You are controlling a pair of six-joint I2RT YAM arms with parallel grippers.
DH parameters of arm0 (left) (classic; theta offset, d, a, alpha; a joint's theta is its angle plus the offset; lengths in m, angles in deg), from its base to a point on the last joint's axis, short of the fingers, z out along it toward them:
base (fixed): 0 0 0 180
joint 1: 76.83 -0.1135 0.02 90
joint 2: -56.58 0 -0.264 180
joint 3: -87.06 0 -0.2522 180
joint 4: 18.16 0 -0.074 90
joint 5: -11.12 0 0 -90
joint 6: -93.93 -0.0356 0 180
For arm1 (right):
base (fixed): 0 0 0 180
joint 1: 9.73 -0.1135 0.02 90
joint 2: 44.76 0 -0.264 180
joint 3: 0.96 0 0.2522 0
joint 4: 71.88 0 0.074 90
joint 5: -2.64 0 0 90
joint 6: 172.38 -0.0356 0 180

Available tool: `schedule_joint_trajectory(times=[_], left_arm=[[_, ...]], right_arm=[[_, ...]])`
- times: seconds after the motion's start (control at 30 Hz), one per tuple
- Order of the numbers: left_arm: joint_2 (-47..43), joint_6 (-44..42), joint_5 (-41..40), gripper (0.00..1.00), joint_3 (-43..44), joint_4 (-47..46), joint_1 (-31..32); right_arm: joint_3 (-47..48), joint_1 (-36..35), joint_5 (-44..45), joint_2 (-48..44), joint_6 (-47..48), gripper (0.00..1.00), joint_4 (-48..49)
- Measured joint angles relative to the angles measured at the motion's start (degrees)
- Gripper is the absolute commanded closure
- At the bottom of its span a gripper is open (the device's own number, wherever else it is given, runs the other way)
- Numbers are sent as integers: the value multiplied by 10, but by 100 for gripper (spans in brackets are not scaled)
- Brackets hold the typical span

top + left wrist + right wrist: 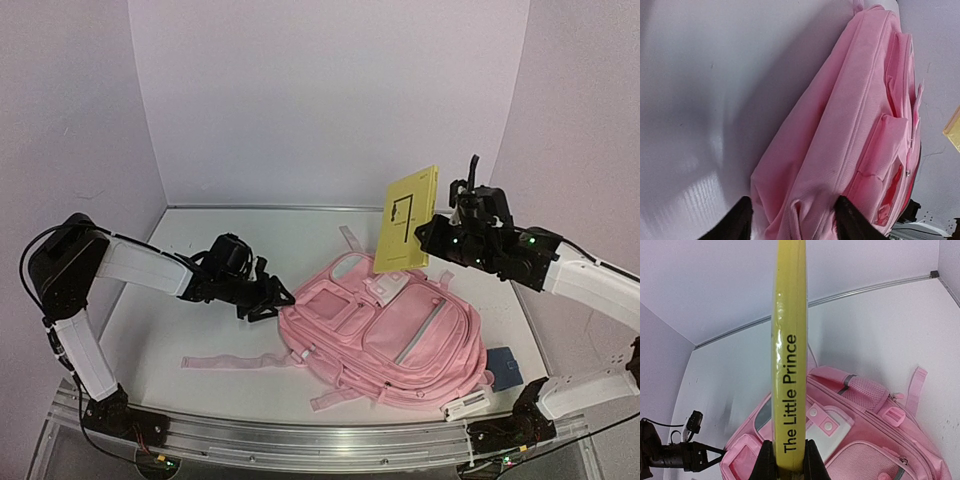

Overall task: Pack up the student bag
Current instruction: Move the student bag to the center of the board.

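The student bag [390,320] is a pink backpack lying flat at mid-table, front pockets up. My left gripper [270,300] is at the bag's left edge. In the left wrist view its black fingers [742,222] stand apart on either side of a fold of the bag [855,125], open. My right gripper [432,232] hangs above the bag's far right corner, shut on a yellow book [405,220]. The right wrist view shows the book's spine [788,340], reading "The Little Prince", upright between the fingers over the bag [865,440].
A dark blue flat item [505,368] lies right of the bag. A small white item [467,405] sits by the bag's near right corner. A pink strap [225,360] trails left across the table. Walls close in behind and on both sides.
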Motion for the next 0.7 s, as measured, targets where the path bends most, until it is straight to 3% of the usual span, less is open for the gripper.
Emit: schedule_joint_trajectory(times=[0.13,0.2,0.43,0.6,0.67,0.7], left_arm=[[34,5,24,92,16,-30,3],[40,12,30,99,17,-36,3],[7,7,37,100,-8,-37,-21],[-85,-29,54,100,-68,25,-137],[-111,-57,49,92,-69,69,-191],[-123,-71,44,80,-69,90,-216]], right_arm=[[-2,0,-11,-15,-2,100,-9],[-2,0,-15,-24,-2,100,-10],[-2,0,-36,-36,-2,100,-18],[0,0,-53,-36,4,100,-40],[3,0,-59,-36,7,100,-52],[5,0,-62,-36,8,100,-57]])
